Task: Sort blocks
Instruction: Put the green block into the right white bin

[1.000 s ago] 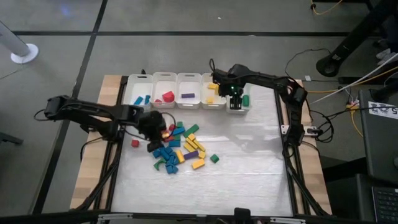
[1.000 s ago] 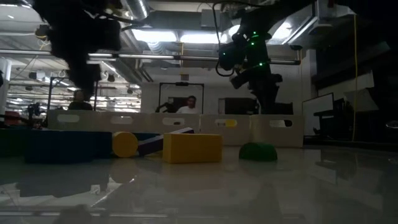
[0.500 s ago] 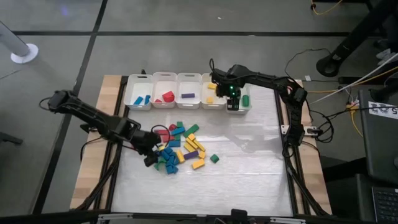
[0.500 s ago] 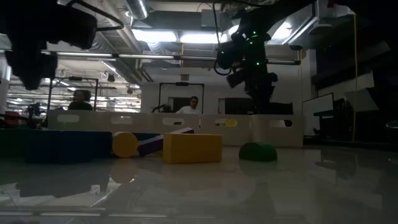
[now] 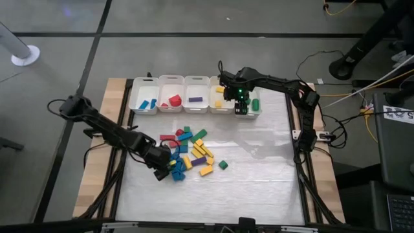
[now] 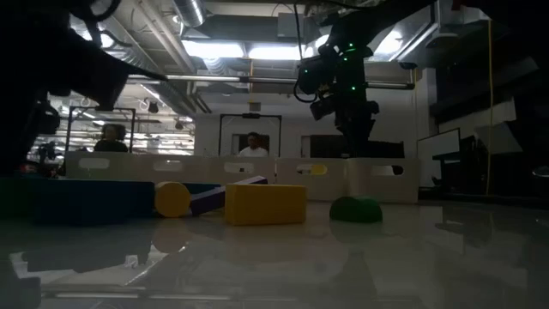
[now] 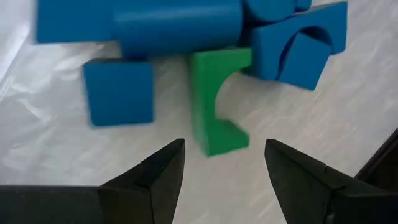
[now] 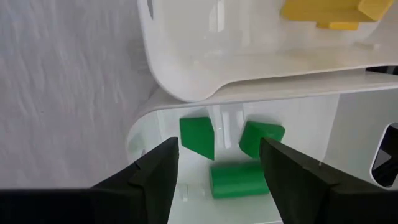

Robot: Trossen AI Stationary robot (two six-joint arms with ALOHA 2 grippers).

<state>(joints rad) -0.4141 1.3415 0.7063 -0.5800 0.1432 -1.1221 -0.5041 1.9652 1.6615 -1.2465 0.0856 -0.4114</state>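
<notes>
Looking straight down: left gripper [image 5: 162, 171] low at the near left edge of the heap of blocks [image 5: 191, 152] mid-table; right gripper [image 5: 241, 105] over the rightmost of five white bins [image 5: 194, 94] along the far edge.

Low view: yellow block [image 6: 265, 204] and green block [image 6: 357, 209] on the table, perhaps purple between.

Left wrist: fingers spread, empty, over a green arch [image 7: 214, 102] beside blue blocks [image 7: 118, 93].

Right wrist: fingers apart, empty, above three green pieces [image 8: 233, 176] in the bin.
</notes>
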